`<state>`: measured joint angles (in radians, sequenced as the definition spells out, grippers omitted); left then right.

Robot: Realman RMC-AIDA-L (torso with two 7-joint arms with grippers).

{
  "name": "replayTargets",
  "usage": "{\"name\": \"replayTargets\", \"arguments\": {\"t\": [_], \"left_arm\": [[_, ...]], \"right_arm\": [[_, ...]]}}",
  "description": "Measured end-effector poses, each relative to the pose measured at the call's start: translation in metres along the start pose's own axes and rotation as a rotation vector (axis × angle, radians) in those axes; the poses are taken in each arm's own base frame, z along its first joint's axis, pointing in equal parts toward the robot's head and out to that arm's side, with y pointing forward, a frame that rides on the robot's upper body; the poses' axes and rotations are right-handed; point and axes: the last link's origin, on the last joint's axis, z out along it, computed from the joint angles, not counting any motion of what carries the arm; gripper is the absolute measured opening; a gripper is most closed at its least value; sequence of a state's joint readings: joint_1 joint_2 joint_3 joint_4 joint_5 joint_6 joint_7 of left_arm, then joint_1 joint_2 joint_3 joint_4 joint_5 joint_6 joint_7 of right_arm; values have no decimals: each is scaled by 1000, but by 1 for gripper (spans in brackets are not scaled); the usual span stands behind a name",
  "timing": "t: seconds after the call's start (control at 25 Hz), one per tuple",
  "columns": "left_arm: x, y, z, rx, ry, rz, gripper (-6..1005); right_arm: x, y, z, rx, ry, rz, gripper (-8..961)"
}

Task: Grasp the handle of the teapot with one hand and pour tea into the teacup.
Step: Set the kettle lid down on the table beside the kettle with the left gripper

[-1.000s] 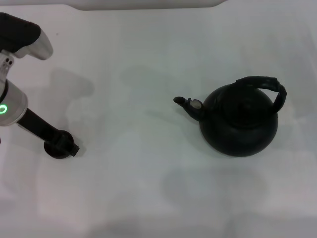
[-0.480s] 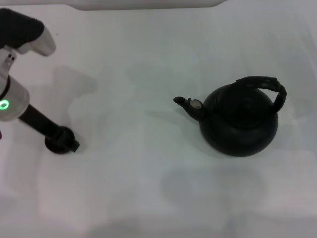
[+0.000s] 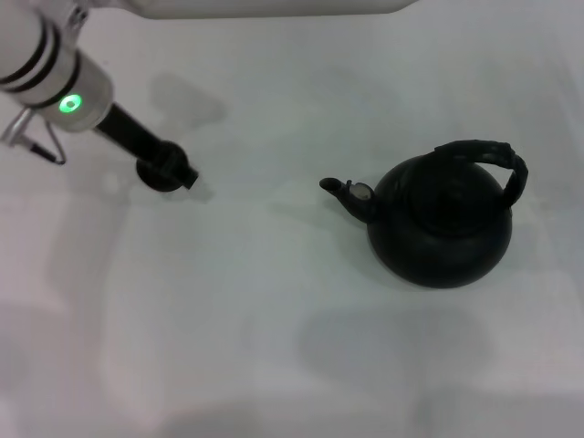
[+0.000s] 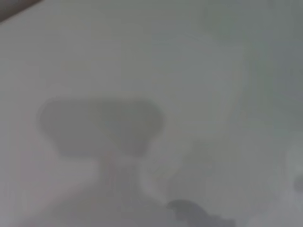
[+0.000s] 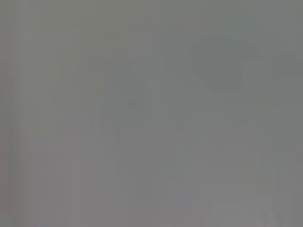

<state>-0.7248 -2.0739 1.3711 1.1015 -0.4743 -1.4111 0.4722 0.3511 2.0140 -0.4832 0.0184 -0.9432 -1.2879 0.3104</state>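
Observation:
The round matte-black teapot (image 3: 443, 228) stands on the white table at the right of the head view. Its short spout (image 3: 342, 190) points left, and its thick black arched handle (image 3: 493, 153) stands free above it. My left gripper (image 3: 178, 173) is at the upper left, far to the left of the teapot. It is shut on the tiny dark teacup (image 3: 151, 172), close over the table. I cannot tell whether the cup touches the table. The left wrist view shows only blurred table and shadows. My right gripper is out of view.
The white table (image 3: 274, 301) spreads around both objects. A pale raised edge (image 3: 274, 7) runs along the far side. My left arm's silver wrist with a green light (image 3: 68, 102) hangs over the table's upper left corner.
My left gripper has moved away from me and to the right, from the near left to the upper left. The teacup has moved with it. The teapot has not moved.

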Motion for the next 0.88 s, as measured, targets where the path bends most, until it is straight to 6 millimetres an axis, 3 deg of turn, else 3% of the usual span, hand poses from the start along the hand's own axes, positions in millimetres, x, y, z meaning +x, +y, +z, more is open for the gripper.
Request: {"name": "replayTargets", "arguments": {"t": [0.12, 0.48, 0.88], "left_arm": [[21, 6, 7, 6, -6, 22, 706], [45, 25, 15, -46, 47, 75, 705], [53, 66, 29, -110, -8, 195, 705]], "right_arm": [[0, 2, 0, -12, 2, 18, 871], [-1, 4, 0, -18, -6, 29, 871], [-1, 4, 0, -20, -10, 30, 871]]}}
